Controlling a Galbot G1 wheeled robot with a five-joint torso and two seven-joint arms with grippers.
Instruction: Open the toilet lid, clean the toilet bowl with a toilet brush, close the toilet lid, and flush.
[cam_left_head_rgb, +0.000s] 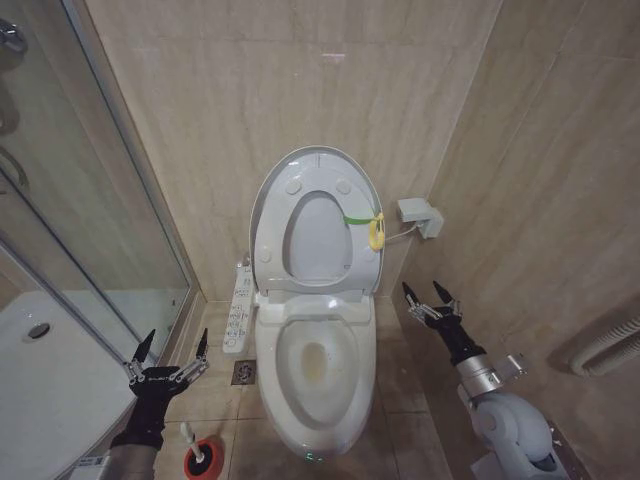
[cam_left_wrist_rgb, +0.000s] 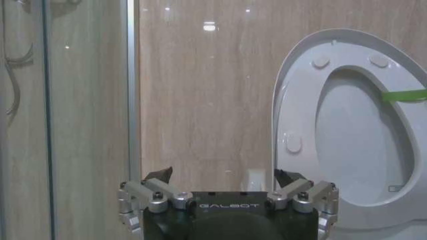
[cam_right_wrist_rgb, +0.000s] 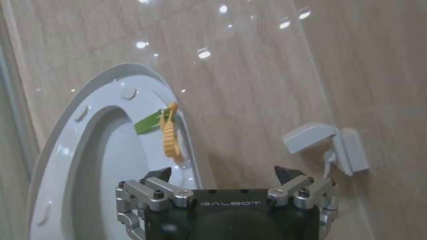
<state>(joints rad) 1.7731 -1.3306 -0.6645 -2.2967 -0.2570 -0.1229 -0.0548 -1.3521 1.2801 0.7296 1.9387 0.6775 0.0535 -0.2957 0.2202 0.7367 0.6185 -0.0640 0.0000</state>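
Observation:
The toilet lid (cam_left_head_rgb: 318, 240) stands raised against the back wall with the seat ring (cam_left_head_rgb: 300, 185) up in front of it; a green strap (cam_left_head_rgb: 356, 217) and a yellow ring (cam_left_head_rgb: 376, 232) hang at its right edge. Below, the toilet bowl (cam_left_head_rgb: 315, 365) lies uncovered, with the button panel (cam_left_head_rgb: 240, 308) along its left side. The toilet brush (cam_left_head_rgb: 193, 447) stands in its red holder (cam_left_head_rgb: 204, 460) on the floor at the lower left. My left gripper (cam_left_head_rgb: 176, 340) (cam_left_wrist_rgb: 223, 175) hovers open well above and to the left of the brush. Right of the bowl, my right gripper (cam_left_head_rgb: 423, 292) (cam_right_wrist_rgb: 223, 172) is open and holds nothing.
A glass shower door (cam_left_head_rgb: 90, 200) and a white shower tray (cam_left_head_rgb: 40, 380) close off the left. A floor drain (cam_left_head_rgb: 244, 372) lies between panel and bowl. A white wall box (cam_left_head_rgb: 420, 215) sits on the right wall, and a grey hose (cam_left_head_rgb: 605, 350) farther right.

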